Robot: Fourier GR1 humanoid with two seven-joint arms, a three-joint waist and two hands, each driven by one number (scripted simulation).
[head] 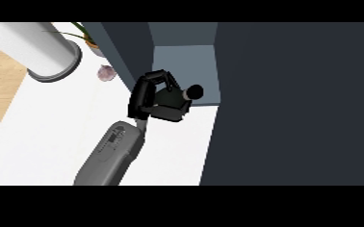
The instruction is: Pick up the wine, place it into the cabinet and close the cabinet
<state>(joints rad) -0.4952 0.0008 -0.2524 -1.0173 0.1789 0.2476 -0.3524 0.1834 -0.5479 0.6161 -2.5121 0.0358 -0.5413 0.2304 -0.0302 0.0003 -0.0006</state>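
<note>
1. 1 grey forearm (110,156) came up from the lower edge of the head view and ended in a black hand (153,98). Which arm it was could not be told from this view alone; it sat left of centre.
2. The hand's fingers were curled round a dark, rounded wine bottle (192,93), whose black top showed just to the right of the hand. The rest of the bottle was mostly hidden by the fingers and palm.
3. The hand and the bottle were at the mouth of the open dark grey cabinet (284,101). The pale grey inside of the cabinet (185,62) lay just beyond the hand, and the bottle's top was beside the inner edge of the cabinet's right wall.
4. Whether the bottle stood on the cabinet's floor or was held above it could not be told.
5. The dark cabinet side or door ran well to the right of the hand, filling that side of the view.
6. The white table (57,134) spread below and to the left of the hand.
7. Beyond the hand to its left lay a small pinkish round object (107,72), apart from the hand.
8. Farther left stood a large white cylinder with a grey base (43,53), and a potted green plant (89,38) stood beside it.
</note>
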